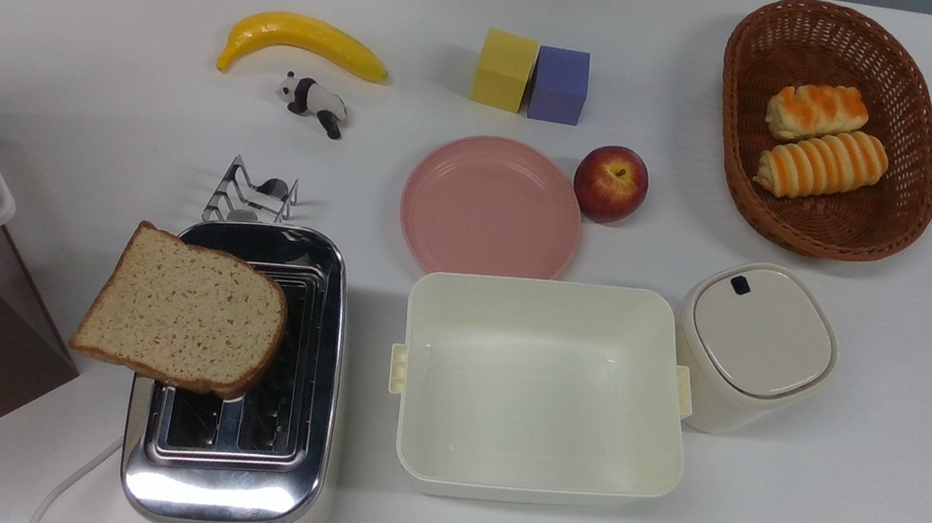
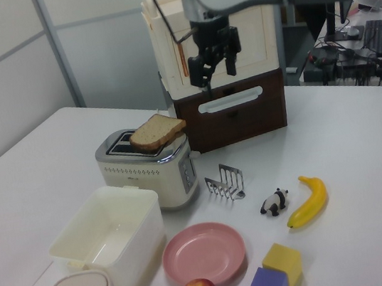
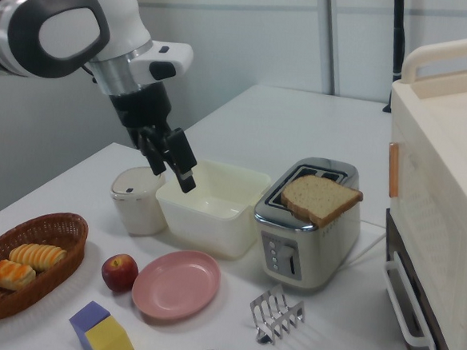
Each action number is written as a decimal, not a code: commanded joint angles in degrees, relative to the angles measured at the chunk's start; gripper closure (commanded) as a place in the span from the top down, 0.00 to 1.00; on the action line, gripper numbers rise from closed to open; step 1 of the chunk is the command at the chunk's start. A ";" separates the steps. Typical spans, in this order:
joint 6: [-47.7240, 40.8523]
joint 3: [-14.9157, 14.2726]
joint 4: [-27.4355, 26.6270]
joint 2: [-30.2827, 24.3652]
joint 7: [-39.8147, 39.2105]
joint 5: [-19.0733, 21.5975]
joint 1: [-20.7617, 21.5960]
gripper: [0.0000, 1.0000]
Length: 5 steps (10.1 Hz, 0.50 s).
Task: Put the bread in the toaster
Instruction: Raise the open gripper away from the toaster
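Bread (image 1: 181, 319) lying flat across toaster (image 1: 230, 448) top, at 9 o'clock edge in top view, overhanging, not down in slot. Gripper (image 2: 214, 61) raised well clear, fingers spread, empty. Task unfinished: slice needs regrasping, upending, dropping into slot.

The brown bread (image 1: 182, 322) slice lies flat on top of the chrome toaster (image 1: 231, 460) (not inside a slot), overhanging the top view's left edge.

white table (image 1: 75, 87) (matte) bears toaster (image 1: 231, 450), tub (image 1: 539, 390), plate (image 1: 490, 208).
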 commanded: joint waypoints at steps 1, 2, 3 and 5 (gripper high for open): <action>-1.20 -0.41 -1.75 -1.02 -1.41 3.27 0.35 1.00; -1.02 -0.41 -1.67 -1.11 -1.24 3.54 0.35 1.00; -0.76 -0.49 -1.67 -1.11 -1.32 3.63 0.27 1.00; -0.58 -0.67 -1.84 -0.85 -1.85 4.07 0.09 1.00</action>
